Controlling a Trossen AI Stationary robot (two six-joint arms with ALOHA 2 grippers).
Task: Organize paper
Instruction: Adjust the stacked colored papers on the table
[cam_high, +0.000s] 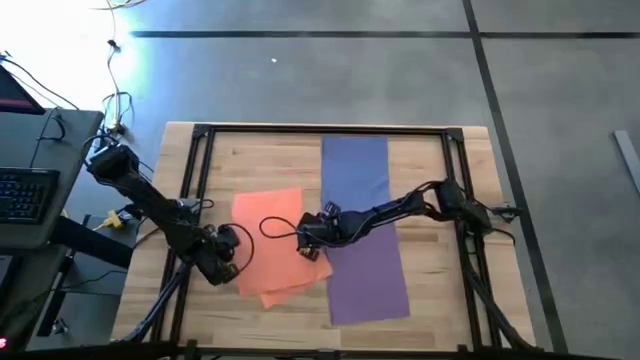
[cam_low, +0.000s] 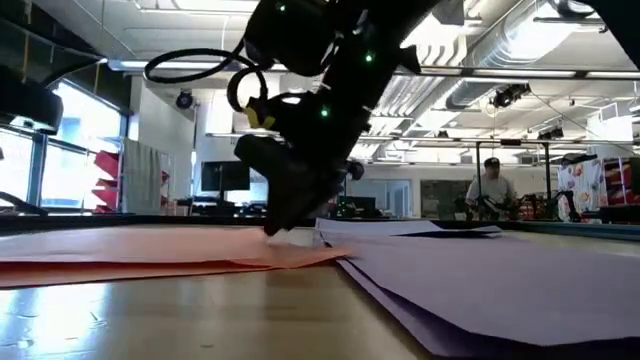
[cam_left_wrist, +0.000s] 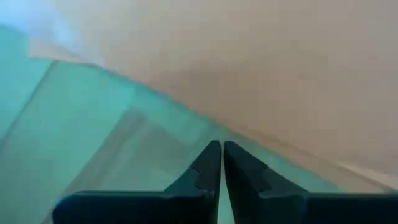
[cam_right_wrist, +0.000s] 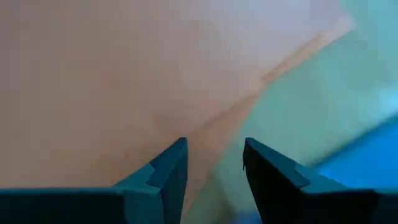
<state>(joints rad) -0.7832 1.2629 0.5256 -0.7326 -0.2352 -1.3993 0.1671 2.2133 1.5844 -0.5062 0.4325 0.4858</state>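
Two overlapping orange sheets of paper (cam_high: 270, 235) lie flat and askew at the table's middle left, the lower one (cam_high: 285, 292) sticking out toward the near edge. Purple paper (cam_high: 360, 230) lies flat beside them, reaching from the far edge to the near edge. My left gripper (cam_high: 232, 262) is shut, its tips (cam_left_wrist: 222, 146) at the left edge of the orange paper (cam_left_wrist: 249, 62). My right gripper (cam_high: 305, 243) is open and low over the right edge of the orange paper (cam_right_wrist: 93, 74), next to the purple paper (cam_low: 500, 270). My left gripper's shut tips point at the orange sheet's left edge (cam_left_wrist: 186, 130); whether they touch it, I cannot tell. My right gripper comes from above, slanting down, and in the low view a fingertip (cam_low: 275, 230) meets the top orange sheet near its right edge (cam_low: 300, 255). The sheet lies flat on the table.
Black frame rails (cam_high: 200, 130) run along the table's edges. Bare wood (cam_high: 260, 160) shows at the far left of the table. A desk with a keyboard (cam_high: 20, 190) stands off the left side. A person (cam_low: 490, 185) is in the room behind.
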